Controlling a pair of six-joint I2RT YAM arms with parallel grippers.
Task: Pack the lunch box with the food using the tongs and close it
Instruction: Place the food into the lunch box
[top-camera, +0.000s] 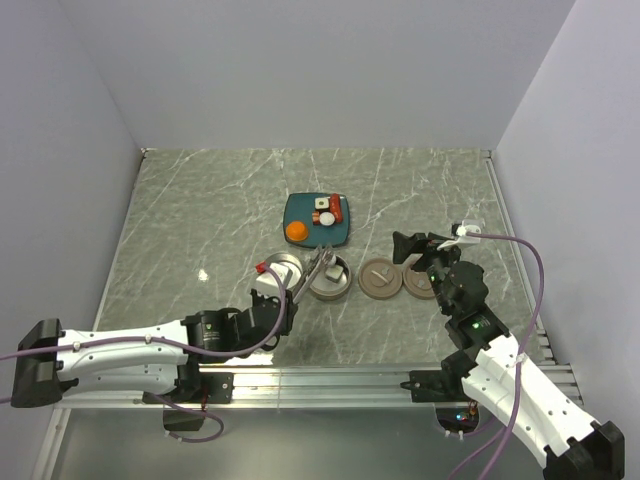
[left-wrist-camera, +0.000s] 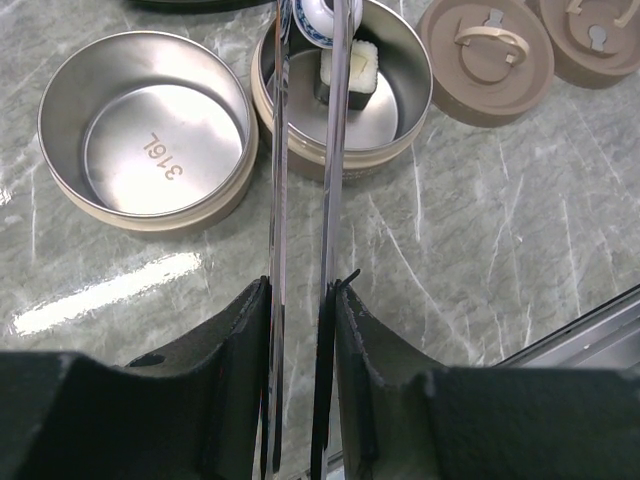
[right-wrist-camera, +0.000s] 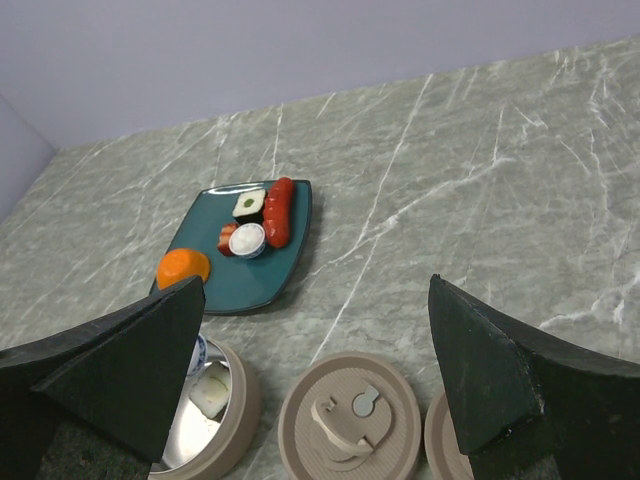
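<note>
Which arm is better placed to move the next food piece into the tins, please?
Left. The left gripper is shut on the tongs, whose tips reach over the tin holding a roll. The right gripper hangs open and empty above the lids.

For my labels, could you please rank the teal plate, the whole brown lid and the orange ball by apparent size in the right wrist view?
Largest: teal plate and brown lid, about alike; the lid is nearer the camera, so unranked.
Smallest: orange ball.

- left arm (top-camera: 130, 350): white links, black joints
- right arm (top-camera: 520, 385): same scheme, green LED (top-camera: 474, 323) lit
- purple cable (top-camera: 541, 280) along each
- right gripper (right-wrist-camera: 315, 300) fingers (right-wrist-camera: 500, 380): matte black wedges
</note>
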